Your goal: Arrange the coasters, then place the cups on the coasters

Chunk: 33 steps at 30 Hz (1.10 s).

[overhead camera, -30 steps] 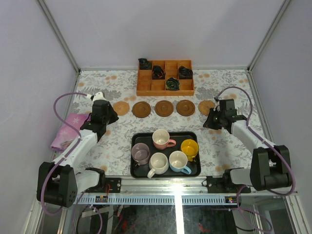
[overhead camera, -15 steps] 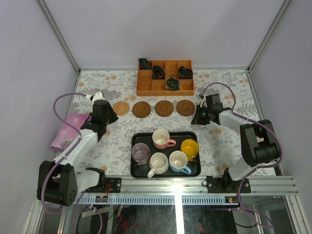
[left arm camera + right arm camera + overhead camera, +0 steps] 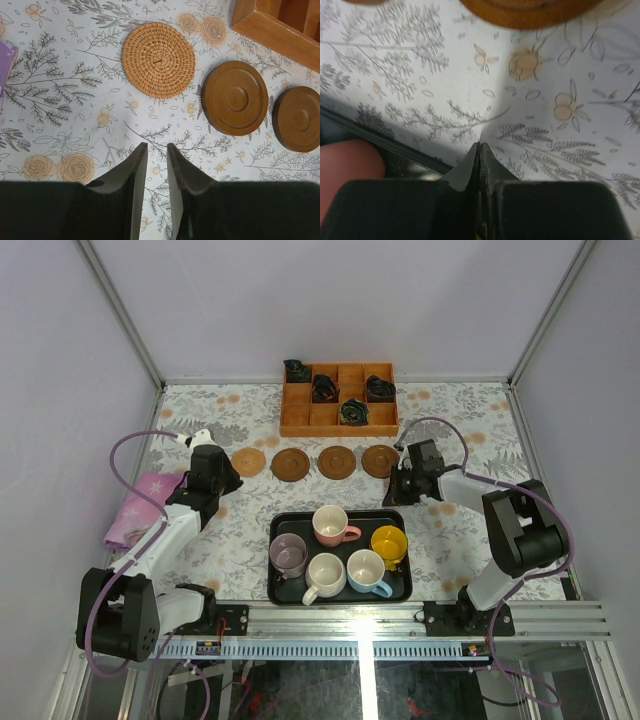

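Note:
Four coasters show in a row in the top view: a tan woven one [image 3: 248, 461], then three dark wood ones [image 3: 291, 464], [image 3: 337, 462], [image 3: 380, 460]. The pink [image 3: 332, 525], yellow [image 3: 388, 542], mauve [image 3: 288, 555], white [image 3: 325, 575] and light blue [image 3: 366, 571] cups stand on the black tray [image 3: 277, 592]. My left gripper [image 3: 156, 147] hovers just short of the woven coaster [image 3: 158, 59], its jaws a narrow gap apart with nothing between them. My right gripper [image 3: 479, 144] is shut and empty, low over the cloth between the rightmost wood coaster [image 3: 530, 10] and the tray rim [image 3: 380, 145].
An orange wooden box [image 3: 339, 398] of compartments with dark bundles stands behind the row. A pink-purple cloth [image 3: 135, 508] lies at the left edge. The right arm [image 3: 450, 480] lies across the table where the row ends on the right.
The right arm swung left along the row's right end and its jaws closed fully. The tan coaster seen there earlier is now covered by the arm. The left arm stayed put.

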Motion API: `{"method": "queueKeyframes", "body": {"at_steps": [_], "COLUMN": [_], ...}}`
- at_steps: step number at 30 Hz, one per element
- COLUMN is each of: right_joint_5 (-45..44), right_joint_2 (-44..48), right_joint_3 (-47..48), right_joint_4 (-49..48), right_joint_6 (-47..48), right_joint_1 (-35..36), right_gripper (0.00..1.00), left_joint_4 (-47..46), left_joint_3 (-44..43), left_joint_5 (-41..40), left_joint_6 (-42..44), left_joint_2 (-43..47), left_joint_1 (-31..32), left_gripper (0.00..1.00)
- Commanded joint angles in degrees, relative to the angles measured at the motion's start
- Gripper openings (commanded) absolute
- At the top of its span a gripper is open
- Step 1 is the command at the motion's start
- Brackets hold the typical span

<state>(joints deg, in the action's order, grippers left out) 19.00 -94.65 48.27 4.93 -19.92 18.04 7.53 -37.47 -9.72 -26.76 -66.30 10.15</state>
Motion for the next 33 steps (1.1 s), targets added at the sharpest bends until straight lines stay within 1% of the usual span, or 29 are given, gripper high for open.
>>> {"method": "queueKeyframes", "body": {"at_steps": [1,10,20,33], "right_joint_5": [-0.19,-2.19,-2.32,-3.34], "right_joint_2": [2.32,4.35,4.57,6.32], "right_joint_3": [-2.61,-5.37,-3.90,-4.45], "right_joint_4": [1.78,2.77,3.73,4.49], "right_joint_6": [0.54,-0.09,0.06,-0.27], "right_joint_1": [1.50,1.71,1.81,2.12], "right_gripper": [0.00,0.00,0.00,0.00], "left_joint_4": [-0.17,-0.45,-0.45,-0.23], "left_joint_3": [0.43,0.26,0.38,0.25], "left_joint_5": [-1.10,-0.49,-0.60,-0.69], "left_joint_6": [-0.65,-0.57,-0.79,-0.62], "left_joint_2": [-0.35,-0.90,-0.48,-0.43], "left_joint_1": [0.39,0.41,0.34,0.38], "left_gripper": [0.22,0.22,0.22,0.22]}}
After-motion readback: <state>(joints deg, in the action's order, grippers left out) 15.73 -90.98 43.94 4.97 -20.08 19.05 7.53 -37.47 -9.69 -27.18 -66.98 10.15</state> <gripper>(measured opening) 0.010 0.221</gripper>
